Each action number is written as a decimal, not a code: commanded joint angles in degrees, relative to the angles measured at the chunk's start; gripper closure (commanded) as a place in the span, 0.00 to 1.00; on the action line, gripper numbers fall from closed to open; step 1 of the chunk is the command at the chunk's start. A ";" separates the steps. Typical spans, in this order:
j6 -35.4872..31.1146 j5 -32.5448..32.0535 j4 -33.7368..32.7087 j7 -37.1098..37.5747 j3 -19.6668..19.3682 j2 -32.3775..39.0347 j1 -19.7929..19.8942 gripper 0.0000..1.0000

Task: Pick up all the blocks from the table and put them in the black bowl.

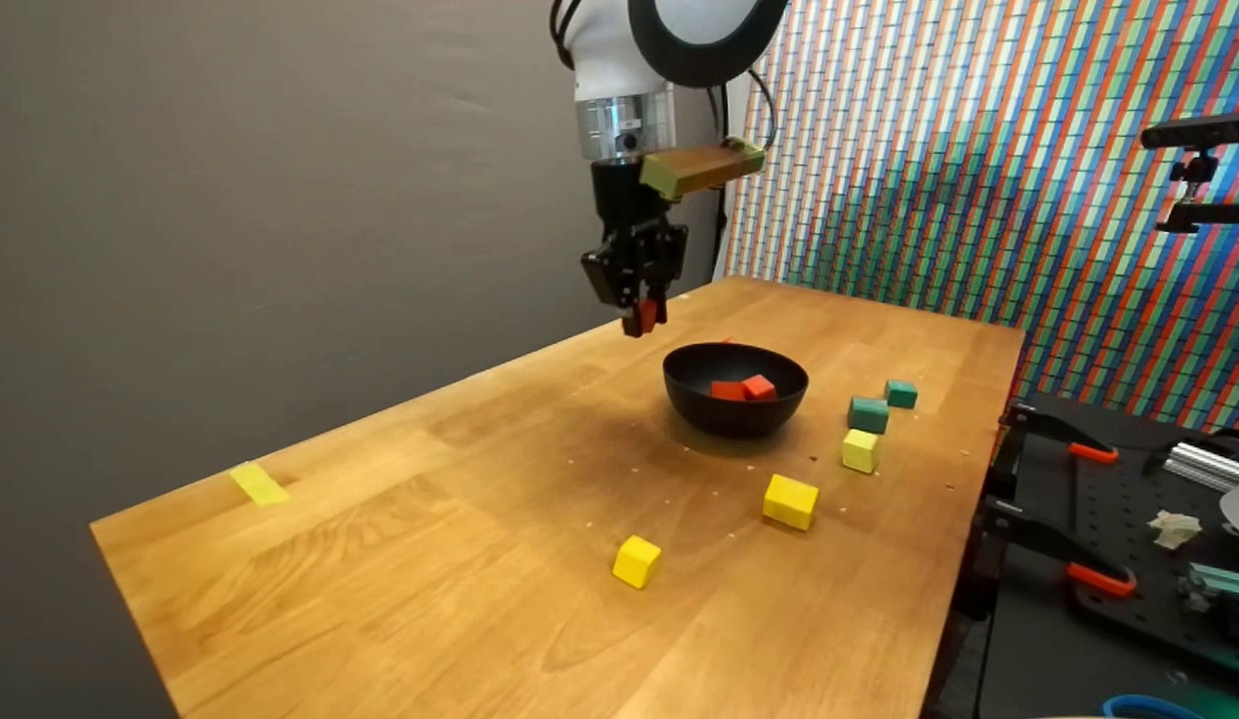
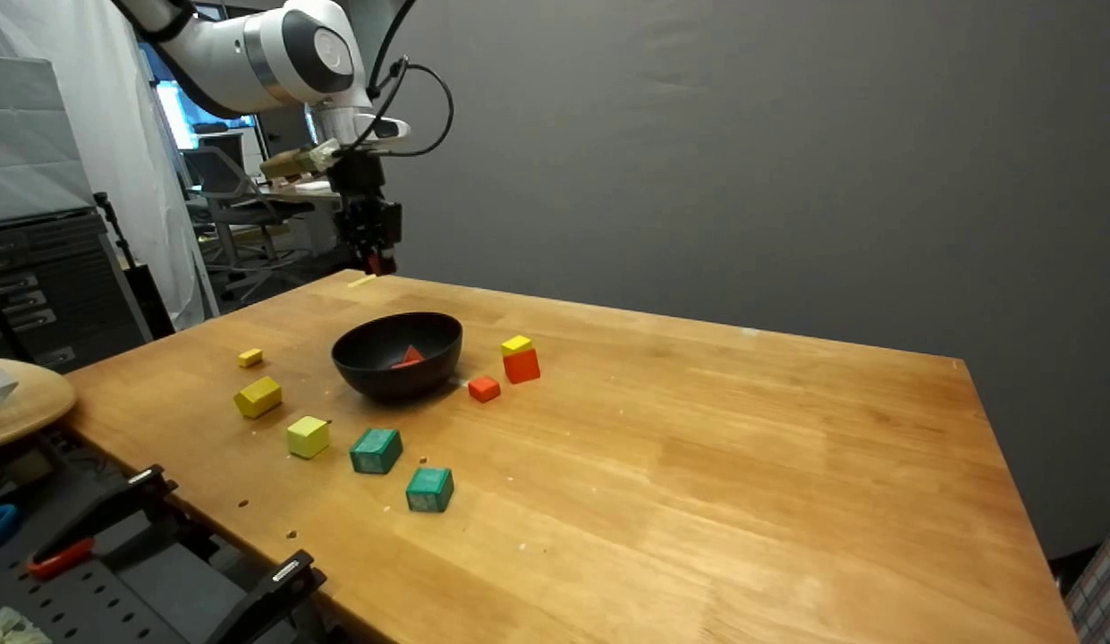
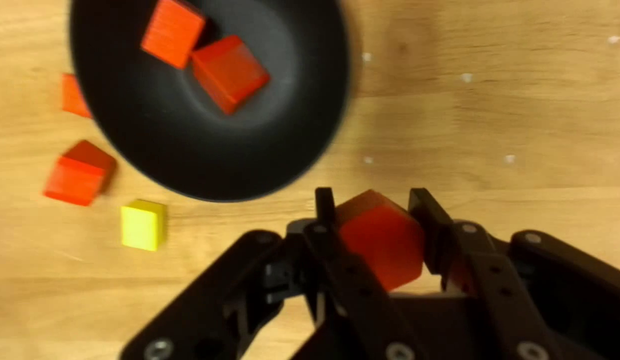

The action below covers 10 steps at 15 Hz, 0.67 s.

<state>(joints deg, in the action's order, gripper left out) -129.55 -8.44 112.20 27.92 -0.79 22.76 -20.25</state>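
Carry step, prob.: gripper (image 3: 373, 201) jaws pinch a red blk (image 3: 382, 245) above table (image 1: 409, 599), w/ black bowl (image 3: 205, 160) below & just off to one side of jaws, so nxt move likely = shift over bowl, then release.

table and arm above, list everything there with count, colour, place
table: one, light wood, beneath the rest
black bowl: one, black, on the table
red blocks: two, red, in the bowl
loose red blocks: two, red, beside the bowl
yellow blocks: four, yellow, spread on the table
green blocks: two, dark green, close together on the table
flat strip: one, yellow, at the table's edge
specks: many, mostly whitish, on the table
held red block: one, red, above the table
gripper: one, black, closed on that block
arm: one, white and black, above the table
wrist attachment: one, brown, on the arm
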 commanded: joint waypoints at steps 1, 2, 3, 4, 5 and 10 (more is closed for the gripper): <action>-1.71 -1.92 8.72 5.05 -2.38 -5.86 4.19 0.84; -1.58 -1.50 9.51 5.21 -2.62 -5.85 5.43 0.84; -1.62 -0.55 10.03 4.59 -2.49 -5.45 6.73 0.84; -1.90 -0.27 10.58 4.48 -2.45 -5.12 7.66 0.84; -2.40 0.32 11.17 4.01 -2.11 -4.85 8.49 0.84; -5.30 0.93 15.11 4.78 -1.83 -7.38 9.01 0.27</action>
<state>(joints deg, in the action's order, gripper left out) -132.46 -7.57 123.81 31.03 -3.26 19.16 -11.52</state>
